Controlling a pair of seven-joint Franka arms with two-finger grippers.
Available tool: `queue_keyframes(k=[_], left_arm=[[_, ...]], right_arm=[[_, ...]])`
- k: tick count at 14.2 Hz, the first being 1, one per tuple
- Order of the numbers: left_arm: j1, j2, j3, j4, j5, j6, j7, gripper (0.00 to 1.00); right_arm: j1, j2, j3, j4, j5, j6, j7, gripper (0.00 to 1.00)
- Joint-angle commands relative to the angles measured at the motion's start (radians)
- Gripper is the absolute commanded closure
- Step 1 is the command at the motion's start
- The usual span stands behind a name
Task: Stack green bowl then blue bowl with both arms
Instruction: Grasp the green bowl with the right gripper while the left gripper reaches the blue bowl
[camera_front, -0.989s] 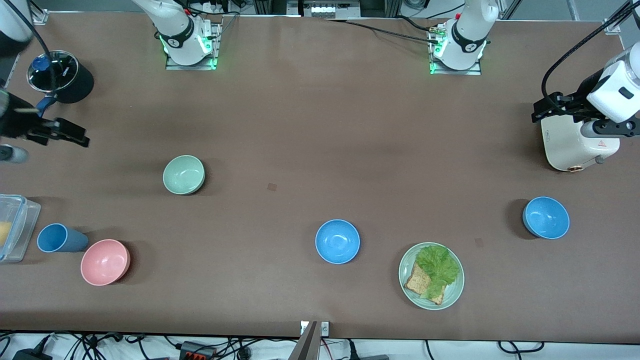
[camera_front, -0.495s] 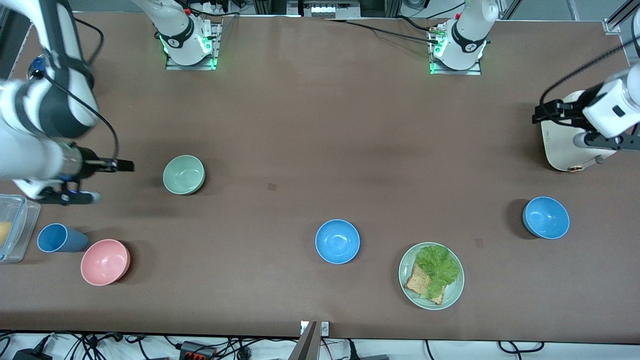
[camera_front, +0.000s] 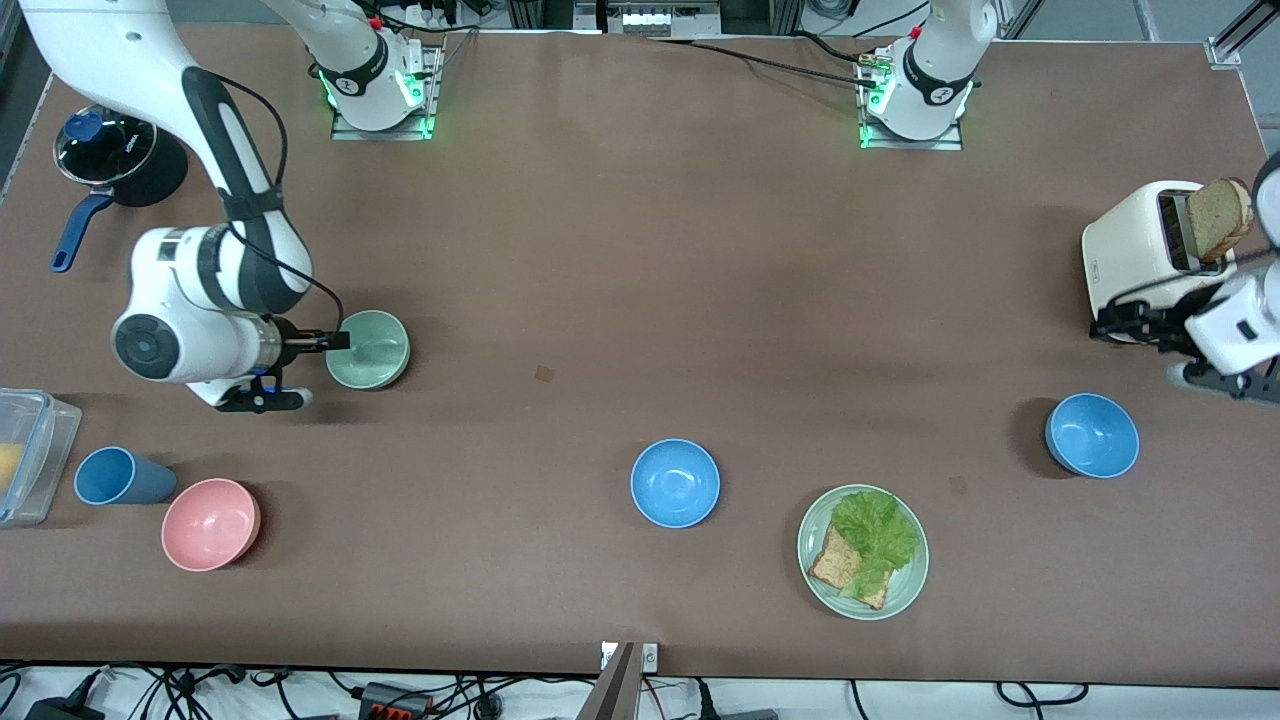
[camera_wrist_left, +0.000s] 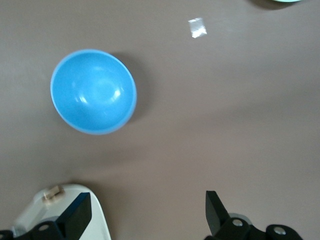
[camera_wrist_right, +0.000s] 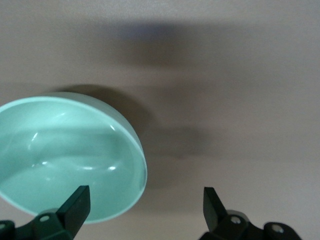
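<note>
The right gripper (camera_front: 338, 341) is seen at the rim of the green bowl (camera_front: 368, 348), at the bowl's edge toward the right arm's end of the table. In the right wrist view its two fingers (camera_wrist_right: 75, 206) are spread wide apart with nothing between them, and the green bowl (camera_wrist_right: 67, 156) lies just ahead of one finger; whether that finger touches the rim cannot be told. Nearer to the front camera than this gripper, a pink bowl (camera_front: 211, 524) and a blue cup (camera_front: 120, 476) stand side by side, with a clear container (camera_front: 30, 452) beside the cup at the table's edge. A black pot (camera_front: 118, 151) with a blue handle is set farther from the camera than the gripper.

The left gripper (camera_front: 1140, 330) is held above the table just beside the toaster (camera_front: 1150, 255), in which a slice of bread (camera_front: 1220, 217) stands. Its fingers (camera_wrist_left: 77, 216) are shown apart and empty in the left wrist view, and one blue bowl (camera_wrist_left: 93, 91) is seen below and ahead of them, resting on the table (camera_front: 640, 250). The second blue bowl (camera_front: 675, 482) sits well apart from both grippers, near the middle of the table, beside a green plate (camera_front: 862, 551) carrying lettuce and toast.
</note>
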Motion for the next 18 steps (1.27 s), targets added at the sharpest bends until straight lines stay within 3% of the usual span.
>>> queue_keyframes(k=[1,2,4,5,8,13,18], left_arm=[[0.025,0.072,-0.006,0.033,0.003,0.076,0.111,0.00],[0.027,0.086,-0.006,0.033,0.003,0.095,0.123,0.00],[0.053,0.115,-0.006,0.034,0.001,0.144,0.165,0.00],[0.067,0.132,-0.008,0.036,0.001,0.162,0.189,0.00],[0.099,0.172,-0.008,0.042,-0.020,0.198,0.225,0.03],[0.148,0.279,-0.009,0.079,-0.069,0.268,0.252,0.04],[0.157,0.358,-0.017,0.105,-0.071,0.393,0.281,0.04]], right_arm=[[0.001,0.017,0.001,-0.006,-0.009,0.016,-0.002,0.07],[0.001,0.017,0.001,-0.006,-0.009,0.010,-0.001,0.31],[0.001,0.024,0.001,-0.006,-0.009,0.008,-0.002,0.68],[0.001,0.031,0.001,-0.006,-0.003,0.010,-0.004,0.79],[-0.005,0.036,0.010,0.000,0.003,0.016,-0.010,1.00],[0.027,0.036,0.085,0.129,0.005,-0.024,-0.002,1.00],[0.228,0.059,0.094,0.252,0.067,-0.042,0.083,1.00]])
